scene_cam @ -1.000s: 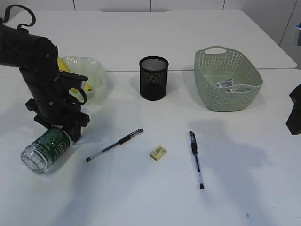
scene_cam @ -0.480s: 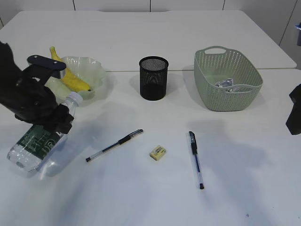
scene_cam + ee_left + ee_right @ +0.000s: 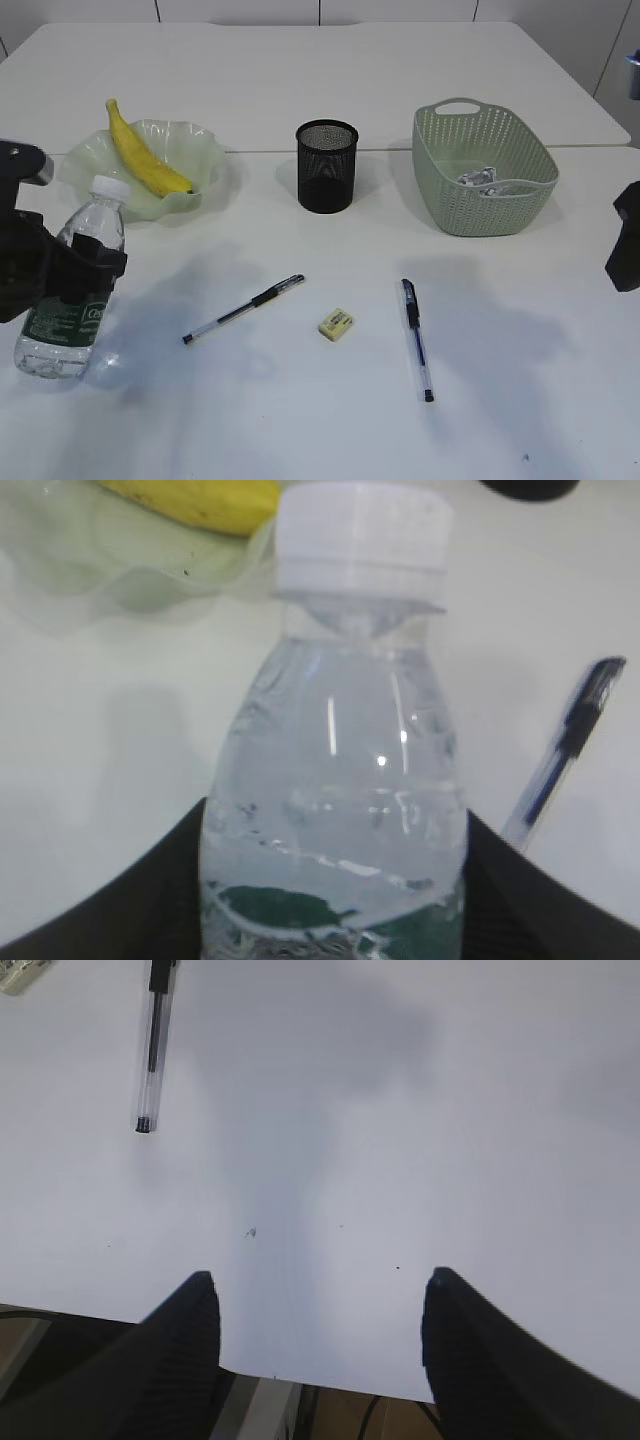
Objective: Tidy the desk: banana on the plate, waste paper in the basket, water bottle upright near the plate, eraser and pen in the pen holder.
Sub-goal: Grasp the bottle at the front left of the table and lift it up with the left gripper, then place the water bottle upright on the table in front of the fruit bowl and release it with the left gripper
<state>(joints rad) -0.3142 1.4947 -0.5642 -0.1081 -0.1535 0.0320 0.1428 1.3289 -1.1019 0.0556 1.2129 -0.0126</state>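
Water bottle [image 3: 68, 282]: nearly upright with a slight tilt at the near left of the desk [image 3: 330, 420], white cap on top, dark green label low on its body; its base appears to touch the tabletop, though this is hard to tell.
Left gripper [image 3: 78, 272]: clamped on the water bottle around its middle; the wrist view shows the dark fingers [image 3: 120, 910] flanking the label on both sides.
Right gripper [image 3: 318, 1330]: jaws apart and holding nothing, over bare desk at the near right edge; only a dark sliver of that arm shows at the right border of the exterior view.
Plate [image 3: 205, 150]: far left, just beyond the bottle, with the banana [image 3: 145, 155] lying in it, one end sticking out past the far rim.
Pen holder [image 3: 327, 166]: upright at centre far; whether anything is in it cannot be told.
Basket [image 3: 485, 165]: far right, with the waste paper [image 3: 478, 178] inside, only partly visible over the wall.
Left pen [image 3: 244, 308]: lying slantwise on the desk, right of the bottle, nothing between them.
Eraser [image 3: 336, 323]: flat on the desk between the two pens.
Right pen [image 3: 417, 338]: lying near centre right, apart from the eraser.
Cut off: the wrist view crops the bottle's base.
Change: a second ago the bottle lay on its side under the arm; it has since been tipped up to stand, and the banana is now unobstructed.
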